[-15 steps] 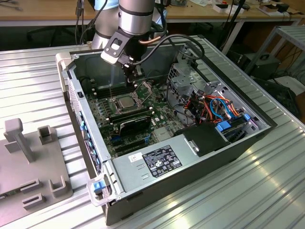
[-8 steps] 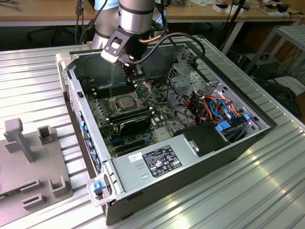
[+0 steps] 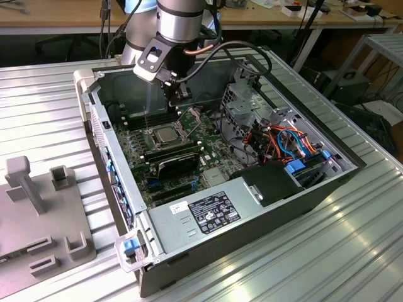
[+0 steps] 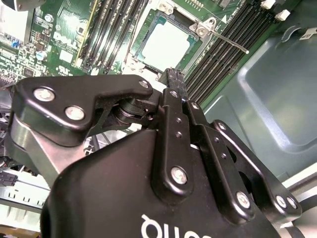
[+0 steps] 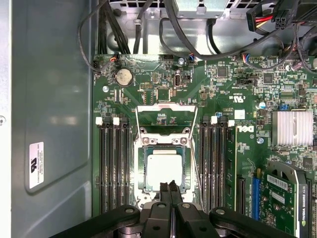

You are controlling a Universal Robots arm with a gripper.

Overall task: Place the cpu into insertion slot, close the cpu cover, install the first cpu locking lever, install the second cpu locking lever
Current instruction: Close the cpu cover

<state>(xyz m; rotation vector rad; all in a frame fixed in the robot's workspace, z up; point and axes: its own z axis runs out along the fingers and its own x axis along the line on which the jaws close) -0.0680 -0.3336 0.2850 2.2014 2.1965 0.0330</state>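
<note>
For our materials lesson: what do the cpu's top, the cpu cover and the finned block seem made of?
The cpu: top looks metal, pale silver-grey with a matte sheen. The cpu cover: thin bare metal, likely steel, glinting along its edges. The finned block: probably aluminium, pale and ribbed.

Lab workshop: open computer case (image 3: 271,214) on ribbed metal table (image 3: 352,251), cluttered workbench (image 3: 63,19) behind
</note>
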